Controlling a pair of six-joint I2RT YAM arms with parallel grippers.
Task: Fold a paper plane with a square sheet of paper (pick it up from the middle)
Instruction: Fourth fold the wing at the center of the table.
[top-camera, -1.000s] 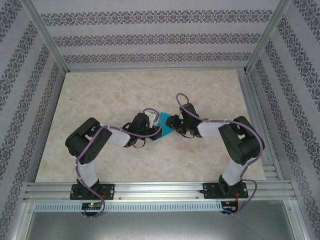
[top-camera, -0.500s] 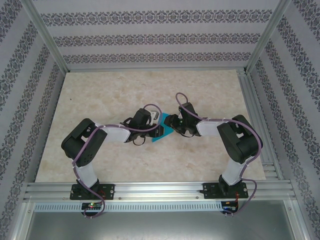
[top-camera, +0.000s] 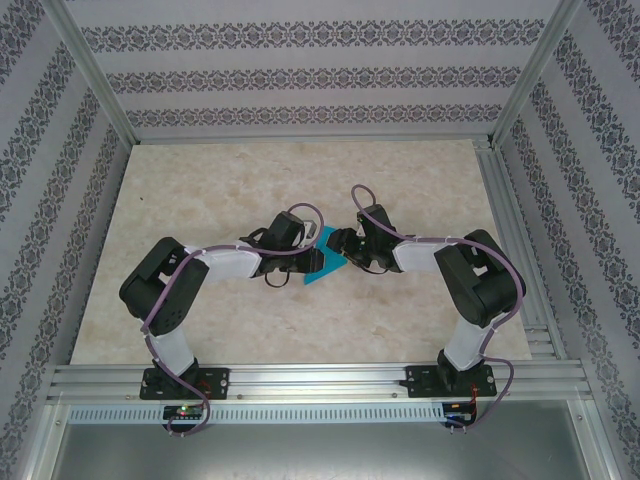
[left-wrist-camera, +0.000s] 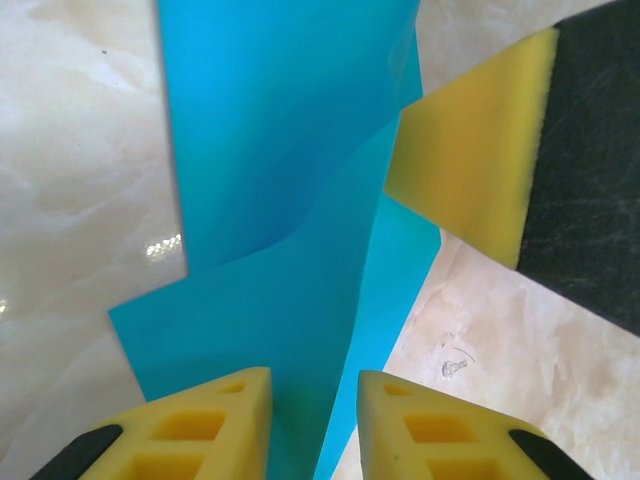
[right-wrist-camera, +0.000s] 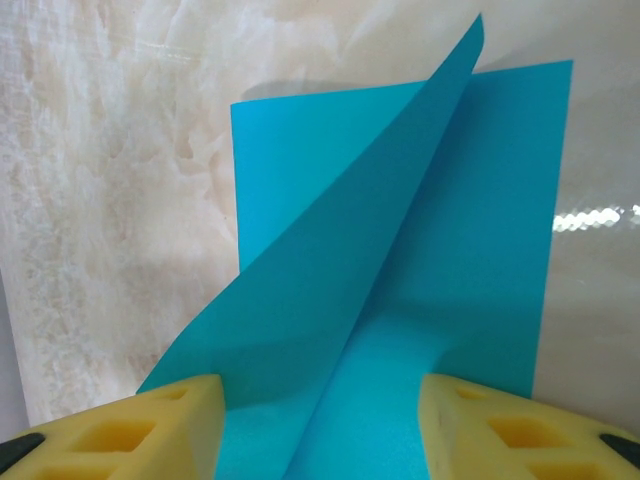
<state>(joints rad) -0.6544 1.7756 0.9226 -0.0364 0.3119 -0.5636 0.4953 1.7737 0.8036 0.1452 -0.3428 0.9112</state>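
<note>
Seeing thin teal-blue square paper sheet (top-camera: 322, 267) partly folded on marble tabletop (top-camera: 200, 190), one flap raised; left fingers (left-wrist-camera: 205, 425) narrowly apart, right fingers (right-wrist-camera: 165, 425) wide apart, both straddling sheet unclamped.

We count one square sheet of paper (top-camera: 322, 266) at the middle of the top view, one table (top-camera: 200, 190), two arms, left arm (top-camera: 225, 262) and right arm (top-camera: 420, 255), and two grippers, left gripper (left-wrist-camera: 313, 395) and right gripper (right-wrist-camera: 320, 405), each with two yellow fingers (right-wrist-camera: 170, 430).
</note>
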